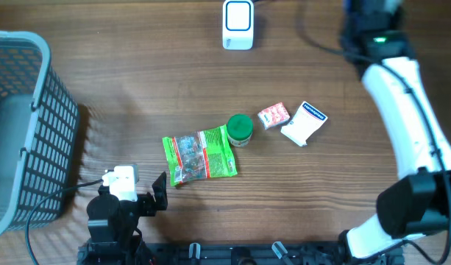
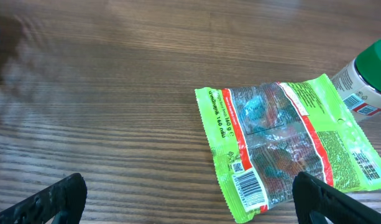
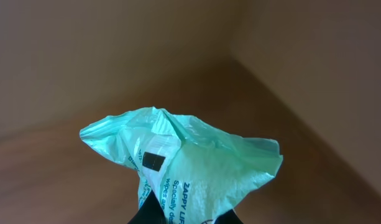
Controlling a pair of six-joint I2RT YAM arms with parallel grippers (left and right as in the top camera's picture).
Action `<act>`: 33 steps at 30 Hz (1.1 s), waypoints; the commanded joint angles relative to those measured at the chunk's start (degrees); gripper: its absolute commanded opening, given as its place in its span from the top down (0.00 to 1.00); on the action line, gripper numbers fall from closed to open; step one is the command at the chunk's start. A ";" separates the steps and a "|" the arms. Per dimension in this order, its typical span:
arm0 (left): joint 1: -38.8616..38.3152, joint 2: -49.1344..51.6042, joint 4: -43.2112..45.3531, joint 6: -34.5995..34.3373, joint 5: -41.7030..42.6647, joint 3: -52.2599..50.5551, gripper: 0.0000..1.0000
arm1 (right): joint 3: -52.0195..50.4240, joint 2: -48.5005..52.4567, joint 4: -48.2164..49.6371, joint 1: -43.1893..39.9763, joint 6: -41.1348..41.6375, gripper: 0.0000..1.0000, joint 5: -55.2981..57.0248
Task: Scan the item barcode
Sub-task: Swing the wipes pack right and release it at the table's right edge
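Wipes packet (image 3: 184, 162) pinched in right jaws; left jaws gape wide, empty, near the basket (image 1: 34, 103).

Brown wooden table (image 1: 137, 73) with visible grain and a matt finish. Snack bag (image 2: 283, 149) of glossy, crinkled plastic film, green print around a clear window. Wipes packet (image 3: 190, 162) of soft mint-green plastic film, crumpled and faintly shiny. Grey plastic lattice basket (image 1: 56, 140). Smooth white plastic scanner (image 1: 238, 24). Smooth green plastic bottle cap (image 1: 240, 126).

The snack bag (image 1: 199, 154) is lying on the desk (image 1: 137, 66), a jar (image 1: 240, 129) sitting at its right corner, a basket (image 1: 19, 125) standing far left.
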 commanded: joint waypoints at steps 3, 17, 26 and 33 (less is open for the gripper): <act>0.22 -0.24 0.15 0.11 -0.35 -0.17 0.00 | -8.02 4.48 -0.90 -15.96 24.87 0.96 -4.68; 0.22 -0.24 0.15 0.11 -0.35 -0.17 0.00 | -12.35 16.55 10.01 -27.23 37.07 0.94 -5.03; 0.22 -0.24 0.15 0.11 -0.35 -0.17 0.00 | -12.33 16.17 10.21 -27.36 34.71 0.50 -4.55; 0.22 -0.24 0.15 0.11 -0.35 -0.17 0.00 | -12.35 15.47 7.41 -27.26 32.35 0.27 -11.45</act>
